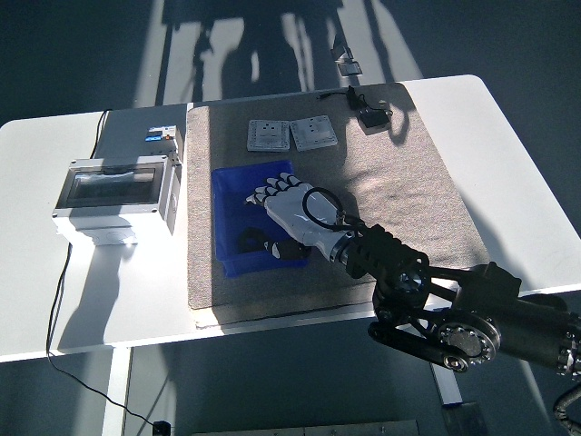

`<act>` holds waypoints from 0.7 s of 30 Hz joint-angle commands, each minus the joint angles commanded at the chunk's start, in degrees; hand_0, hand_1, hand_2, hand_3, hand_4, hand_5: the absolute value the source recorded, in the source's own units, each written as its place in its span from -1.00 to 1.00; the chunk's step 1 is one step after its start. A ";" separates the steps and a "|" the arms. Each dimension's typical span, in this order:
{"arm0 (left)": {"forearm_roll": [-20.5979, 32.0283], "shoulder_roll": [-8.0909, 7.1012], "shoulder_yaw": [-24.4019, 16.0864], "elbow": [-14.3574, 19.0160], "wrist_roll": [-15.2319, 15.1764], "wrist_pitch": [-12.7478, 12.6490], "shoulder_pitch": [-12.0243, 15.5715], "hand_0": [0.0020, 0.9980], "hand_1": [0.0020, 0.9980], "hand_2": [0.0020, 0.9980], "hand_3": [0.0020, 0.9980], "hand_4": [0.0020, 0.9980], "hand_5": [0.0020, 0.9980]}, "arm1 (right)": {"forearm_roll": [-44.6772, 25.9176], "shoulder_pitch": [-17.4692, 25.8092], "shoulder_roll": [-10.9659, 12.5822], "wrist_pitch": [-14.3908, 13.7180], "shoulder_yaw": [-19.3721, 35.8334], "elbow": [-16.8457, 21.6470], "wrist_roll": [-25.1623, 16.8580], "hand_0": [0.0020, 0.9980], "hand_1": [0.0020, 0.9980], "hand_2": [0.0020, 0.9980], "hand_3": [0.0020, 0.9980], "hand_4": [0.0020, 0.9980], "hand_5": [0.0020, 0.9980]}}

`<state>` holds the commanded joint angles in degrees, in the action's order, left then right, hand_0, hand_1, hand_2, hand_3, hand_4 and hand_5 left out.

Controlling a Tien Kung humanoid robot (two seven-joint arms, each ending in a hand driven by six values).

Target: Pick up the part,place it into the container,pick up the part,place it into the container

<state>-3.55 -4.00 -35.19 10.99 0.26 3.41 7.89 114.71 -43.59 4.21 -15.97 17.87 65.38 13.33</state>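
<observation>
My right hand [272,195] reaches from the lower right over the blue container [227,195] on the tan mat. Its white palm faces down and the fingers [265,193] are spread, holding nothing. A black part [249,241] lies on the container's floor near the front wall, just left of the palm. A second dark shape [289,250] sits under the wrist; whether it is a part or the thumb I cannot tell. Another black part [372,116] with a cable lies at the mat's far edge. The left hand is out of sight.
Two white switch plates [290,134] lie on the mat behind the container. A grey electrical box with a clear lid [113,193] stands on the white table at the left. A small grey item [349,66] sits beyond the table's far edge.
</observation>
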 joint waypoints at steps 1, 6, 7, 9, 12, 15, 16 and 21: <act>-0.06 0.01 0.00 0.01 0.01 -0.01 0.00 0.18 0.32 0.50 0.84 1.00 1.00 | -0.58 0.54 0.34 -0.90 0.81 0.17 -0.42 1.00 0.99 0.89 0.78 0.40 -0.34; -0.46 0.17 -0.72 0.11 -0.01 -0.06 0.24 0.18 0.32 0.50 0.84 1.00 1.00 | -1.55 5.18 3.63 -4.68 6.80 4.01 1.26 1.00 0.99 0.91 0.91 0.51 -0.32; -0.55 0.18 -0.88 0.13 -0.03 -0.06 0.29 0.18 0.32 0.50 0.84 1.00 1.00 | -0.85 6.20 4.59 -3.66 8.12 5.13 2.60 1.00 0.99 0.91 0.91 0.51 -0.32; -0.68 0.22 -1.20 0.17 -0.04 -0.05 0.39 0.18 0.32 0.50 0.84 1.00 1.00 | 0.46 8.24 6.49 -1.00 10.97 7.69 5.72 1.00 0.88 0.87 0.93 0.46 -0.34; -0.78 0.28 -1.44 0.18 -0.04 0.00 0.51 0.18 0.32 0.50 0.84 1.00 1.00 | 0.47 10.07 8.42 3.13 14.72 11.19 10.71 1.00 0.88 0.87 0.93 0.46 -0.34; -0.75 0.31 -1.36 0.14 -0.03 0.05 0.52 0.18 0.31 0.50 0.84 1.00 1.00 | -0.82 10.82 8.94 7.25 16.50 13.65 15.42 1.00 0.90 0.90 1.00 0.53 -0.31; -0.73 0.33 -1.29 0.12 -0.03 0.06 0.48 0.18 0.31 0.50 0.84 1.00 1.00 | -1.30 10.87 8.89 8.34 16.38 13.78 16.66 1.00 0.90 0.90 1.00 0.53 -0.31; -0.57 0.34 -0.95 0.01 0.00 0.13 0.33 0.18 0.31 0.50 0.84 1.00 1.00 | -3.56 10.23 8.28 11.46 14.15 11.95 21.40 1.00 0.89 0.92 1.00 0.58 -0.32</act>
<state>-4.12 -3.66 -36.15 11.00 0.26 3.54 8.22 111.15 -33.36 12.50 -4.51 32.02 77.33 34.73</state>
